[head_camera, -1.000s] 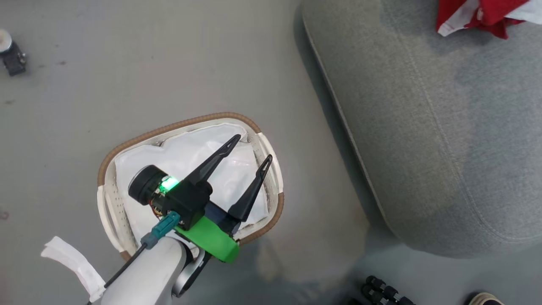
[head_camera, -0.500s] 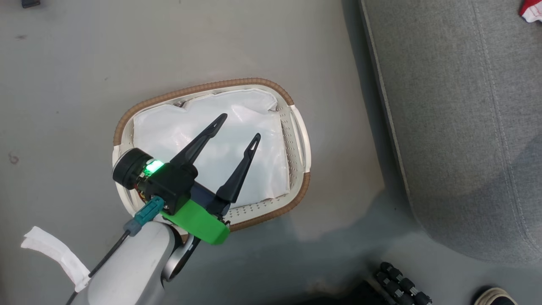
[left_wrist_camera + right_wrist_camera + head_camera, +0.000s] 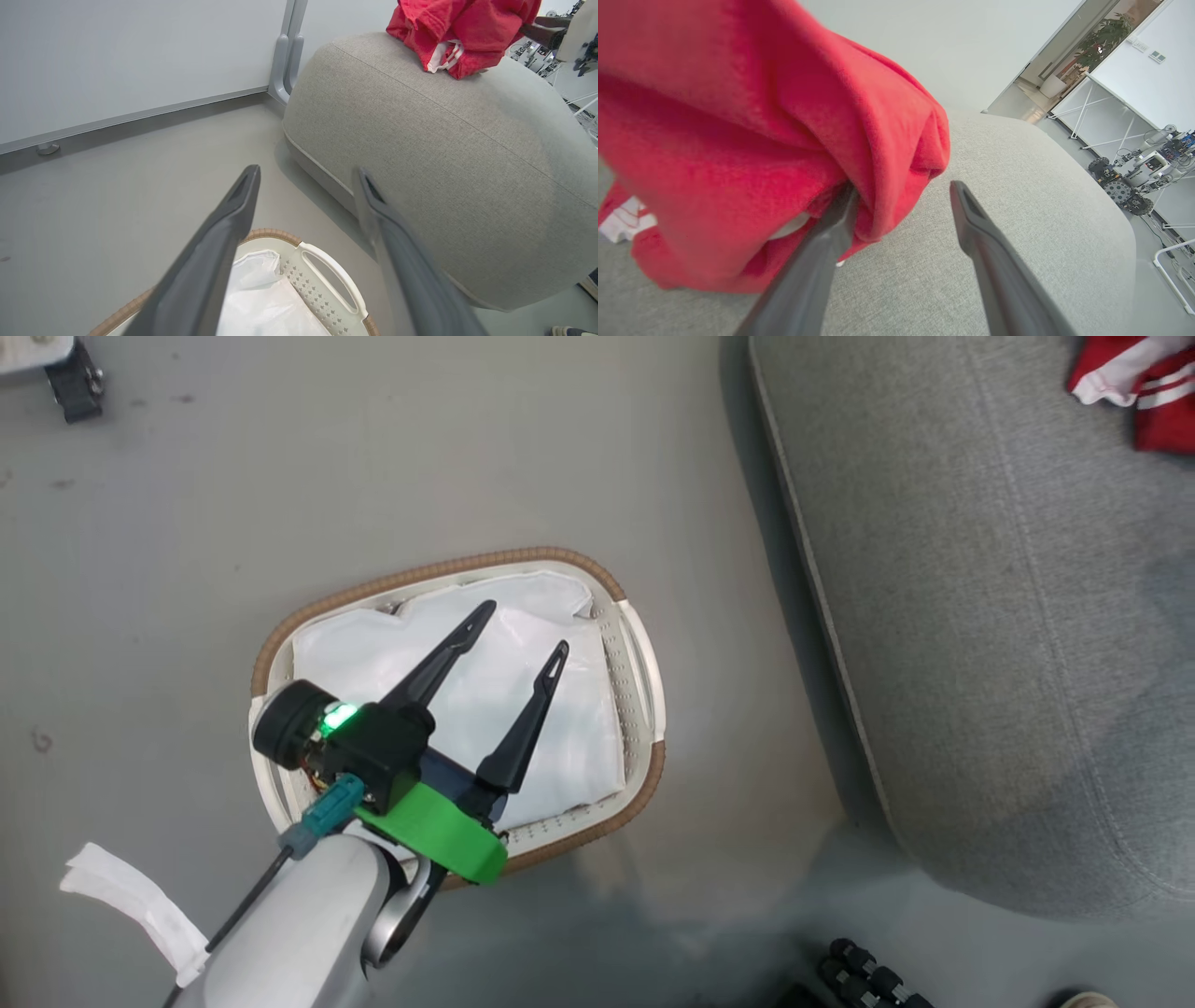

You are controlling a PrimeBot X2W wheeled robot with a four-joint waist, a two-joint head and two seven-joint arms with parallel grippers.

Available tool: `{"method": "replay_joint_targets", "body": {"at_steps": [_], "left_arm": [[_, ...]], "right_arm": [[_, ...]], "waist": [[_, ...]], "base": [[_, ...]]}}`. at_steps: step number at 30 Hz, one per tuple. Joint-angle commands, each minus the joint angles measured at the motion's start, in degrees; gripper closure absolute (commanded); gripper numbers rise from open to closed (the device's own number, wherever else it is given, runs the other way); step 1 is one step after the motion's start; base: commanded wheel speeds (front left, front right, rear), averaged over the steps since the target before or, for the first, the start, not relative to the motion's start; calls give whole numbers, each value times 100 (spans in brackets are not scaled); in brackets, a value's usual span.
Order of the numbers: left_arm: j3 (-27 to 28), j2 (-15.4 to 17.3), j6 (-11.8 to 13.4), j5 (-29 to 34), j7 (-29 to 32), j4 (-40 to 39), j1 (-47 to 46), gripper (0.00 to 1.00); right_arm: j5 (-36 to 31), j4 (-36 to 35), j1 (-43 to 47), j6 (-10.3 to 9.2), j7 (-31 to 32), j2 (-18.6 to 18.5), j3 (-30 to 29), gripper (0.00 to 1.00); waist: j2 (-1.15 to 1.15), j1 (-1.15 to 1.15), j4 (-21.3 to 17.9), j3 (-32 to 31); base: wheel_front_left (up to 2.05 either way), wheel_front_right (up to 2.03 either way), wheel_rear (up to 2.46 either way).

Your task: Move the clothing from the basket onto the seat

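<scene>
- Head view — left gripper (image 3: pixel 525 627) hovers over the basket (image 3: pixel 439 567), jaws spread, holding nothing. White lining (image 3: pixel 355 658) sits inside the basket. Clothing (image 3: pixel 1153 401) lies on the seat (image 3: pixel 980 616), at its far right corner.
- Left wrist view — same spread jaws. The red heap sits on top of the seat, well apart from the basket. Smooth grey floor (image 3: pixel 117 210), plain white wall (image 3: pixel 117 56) beyond.
- Right wrist view — right gripper (image 3: pixel 903 186) jaws spread, cloth bunched against one finger, not pinched. It looks soft, light and floppy, so a thick fold is probably the best place to grab. Wheeled gear (image 3: pixel 1120 186) stands far right.
</scene>
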Motion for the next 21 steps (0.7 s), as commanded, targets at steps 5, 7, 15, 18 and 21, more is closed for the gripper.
{"method": "replay_joint_targets", "body": {"at_steps": [5, 7, 15, 18, 21], "left_arm": [[74, -121, 5, 32, -1, 149, 239, 0], [150, -169, 5, 63, -1, 209, 324, 0], [471, -391, 5, 135, -1, 448, 620, 0], [758, -478, 5, 197, -1, 524, 766, 0], [1059, -581, 5, 249, -1, 608, 925, 0]], "right_arm": [[407, -487, 685, -8, -25, 281, 434, 0], [519, -691, 935, -8, -26, 425, 646, 0], [892, -1691, 1814, -8, -27, 929, 1606, 0], [1123, -1995, 2063, -8, -27, 1016, 1933, 0], [1262, -2176, 2205, -8, -27, 1102, 2212, 0]], "waist": [[0, 0, -142, -584], [0, 0, -136, -742], [0, 0, 85, -1345], [0, 0, 208, -1530], [0, 0, 315, -1700]], "base": [[0, 0, 0], [0, 0, 0], [0, 0, 0], [0, 0, 0], [0, 0, 0]]}}
